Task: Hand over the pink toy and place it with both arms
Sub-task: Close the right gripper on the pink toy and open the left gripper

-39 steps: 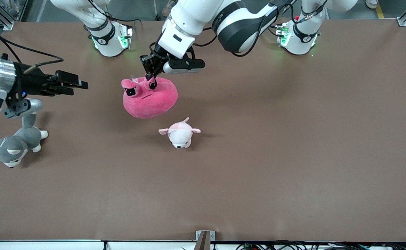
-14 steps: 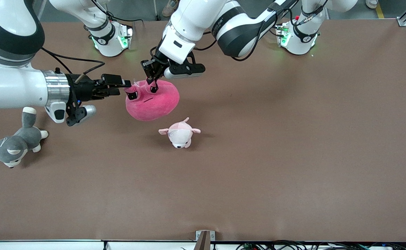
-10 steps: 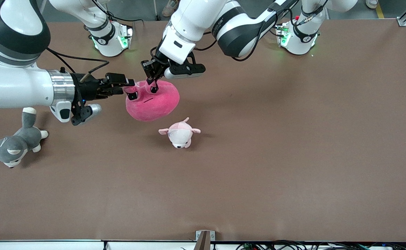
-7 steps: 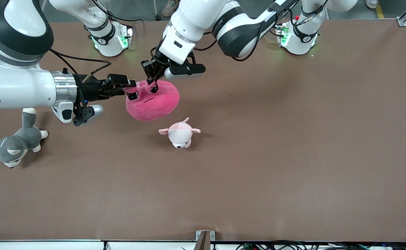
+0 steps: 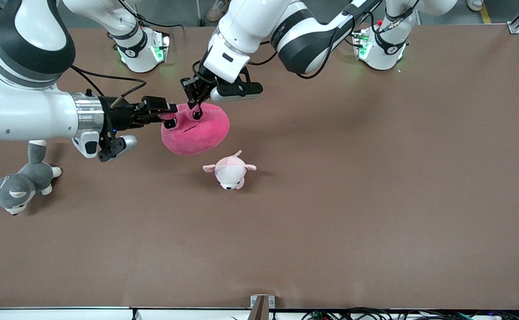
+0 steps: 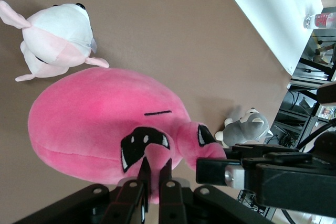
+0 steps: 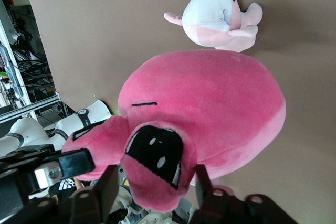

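Pink toy hung in the air over the table toward the right arm's end, above the spot just farther from the front camera than the small pale plush. My left gripper was clamped on one eye bump from above; in the left wrist view its fingers pinched the fabric tight beside the black eye.

What had just changed: my right gripper had closed the last gap. In the oldest front picture it sat well apart, over the grey husky plush, with the toy hanging from the left claw alone. A second ago it was at the toy's edge; in this moment the other eye bump lay between its jaws. The right wrist view showed the fingers spread to either side of that bump, not yet squeezed on it.

Toy itself had barely shifted over that span; the left grip had held steady.

My reading: handover at the point of the second grasp. Right claw needed to pinch before the left could let go, else the toy would drop beside the pale plush.
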Available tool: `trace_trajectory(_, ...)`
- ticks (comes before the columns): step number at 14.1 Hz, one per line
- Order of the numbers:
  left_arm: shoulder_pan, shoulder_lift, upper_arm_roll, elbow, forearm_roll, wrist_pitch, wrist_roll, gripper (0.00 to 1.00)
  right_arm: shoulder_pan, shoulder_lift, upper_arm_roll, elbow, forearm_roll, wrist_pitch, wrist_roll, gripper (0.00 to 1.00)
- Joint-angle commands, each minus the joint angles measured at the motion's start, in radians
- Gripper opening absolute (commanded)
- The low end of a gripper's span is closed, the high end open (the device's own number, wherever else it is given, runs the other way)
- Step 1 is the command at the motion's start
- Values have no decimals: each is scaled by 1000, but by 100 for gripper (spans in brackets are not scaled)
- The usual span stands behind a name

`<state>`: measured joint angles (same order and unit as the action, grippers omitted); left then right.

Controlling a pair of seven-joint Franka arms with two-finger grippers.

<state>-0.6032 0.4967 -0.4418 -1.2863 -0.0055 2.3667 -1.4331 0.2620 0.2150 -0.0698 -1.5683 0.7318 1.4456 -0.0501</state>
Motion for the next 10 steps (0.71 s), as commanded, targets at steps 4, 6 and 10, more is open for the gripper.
trace_trajectory(4, -7, 6, 5, 15, 7, 6, -4, 0, 5, -8, -5, -16, 14, 13, -8, 10)
trace_trajectory(6, -7, 6, 5, 15, 7, 6, -6, 0, 2, -9, -5, -13, 12, 12, -10, 0)
trace_trajectory(10, -1, 3, 3, 13, -4, -1, -9, 45, -1, -14, -8, -12, 3, 10, -11, 0)
